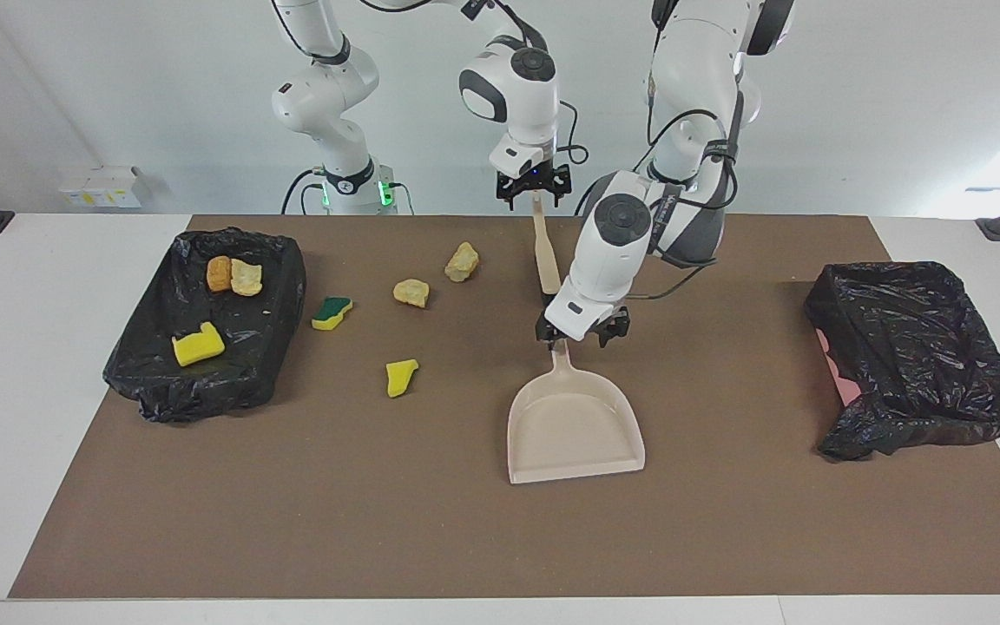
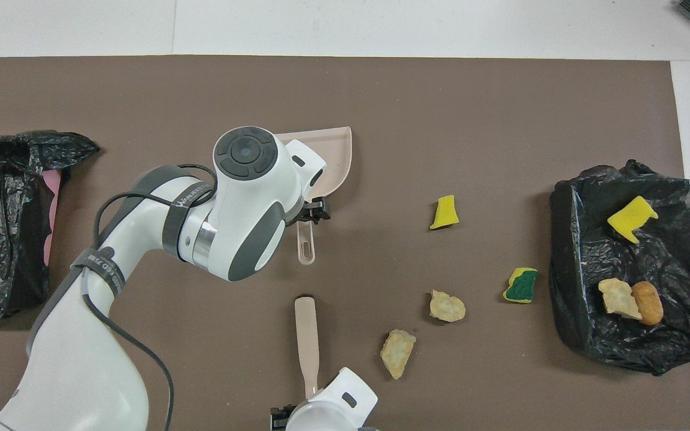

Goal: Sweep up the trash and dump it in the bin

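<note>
Four light, springy scraps of trash (image 1: pixel 411 292) lie loose on the mat between the dustpan (image 1: pixel 574 425) and the bin (image 1: pixel 205 321), best swept, while the left gripper (image 1: pixel 582 330) is open above the dustpan's handle and the right gripper (image 1: pixel 535 187) above the brush (image 1: pixel 545 256).

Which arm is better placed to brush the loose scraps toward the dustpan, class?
Right. The right hand is at the end of the brush, and the four loose scraps, like the green-faced sponge, lie toward its end of the table. The left hand is at the dustpan handle.
</note>
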`<act>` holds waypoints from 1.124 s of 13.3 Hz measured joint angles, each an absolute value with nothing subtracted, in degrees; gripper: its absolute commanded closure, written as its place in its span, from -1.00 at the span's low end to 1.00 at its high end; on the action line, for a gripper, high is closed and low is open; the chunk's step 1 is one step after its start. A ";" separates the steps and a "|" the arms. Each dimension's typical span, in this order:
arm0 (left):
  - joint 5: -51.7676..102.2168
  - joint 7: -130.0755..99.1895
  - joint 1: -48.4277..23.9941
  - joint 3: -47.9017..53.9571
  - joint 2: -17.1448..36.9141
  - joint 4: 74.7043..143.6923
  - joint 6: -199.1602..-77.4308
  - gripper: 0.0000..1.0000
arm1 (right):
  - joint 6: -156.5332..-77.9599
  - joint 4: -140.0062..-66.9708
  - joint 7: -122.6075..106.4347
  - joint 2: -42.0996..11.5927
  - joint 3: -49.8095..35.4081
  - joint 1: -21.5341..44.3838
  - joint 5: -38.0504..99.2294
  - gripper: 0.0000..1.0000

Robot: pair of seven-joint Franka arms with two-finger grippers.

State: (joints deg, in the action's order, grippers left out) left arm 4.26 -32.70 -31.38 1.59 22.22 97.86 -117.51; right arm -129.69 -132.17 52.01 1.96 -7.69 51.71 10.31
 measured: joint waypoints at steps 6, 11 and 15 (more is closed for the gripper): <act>4.33 -33.81 -31.96 1.34 22.92 97.51 -117.80 0.78 | -130.18 -132.77 52.43 0.56 -7.29 52.13 10.31 -0.90; 4.32 -33.45 -31.92 1.24 22.89 97.14 -117.78 1.00 | -130.20 -132.97 52.43 0.56 -7.30 52.13 10.31 0.20; 4.31 -25.56 -30.20 0.05 22.13 96.64 -117.23 1.00 | -130.24 -132.98 52.43 0.56 -7.30 52.13 10.31 1.00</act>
